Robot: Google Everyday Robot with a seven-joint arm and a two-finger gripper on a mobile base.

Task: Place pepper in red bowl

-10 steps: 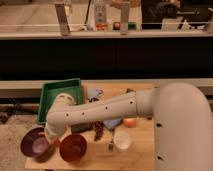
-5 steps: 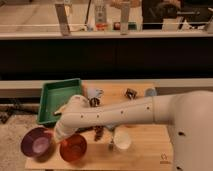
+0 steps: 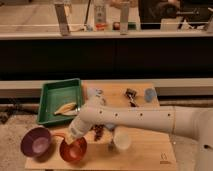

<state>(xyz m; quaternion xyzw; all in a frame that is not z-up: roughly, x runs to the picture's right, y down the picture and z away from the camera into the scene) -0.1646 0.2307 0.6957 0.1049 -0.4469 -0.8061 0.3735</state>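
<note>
While the big white arm [image 3: 135,119] stretches across the wooden table [image 3: 145,152], its gripper [image 3: 75,136] hangs right over the red bowl [image 3: 73,149], whose opening lies directly beneath the jaws. Those jaws are clamped, and the pepper I cannot pick out; likely it sits between them. A purple bowl [image 3: 36,141] stands just beside, a white cup [image 3: 122,139] on the opposite side.
</note>
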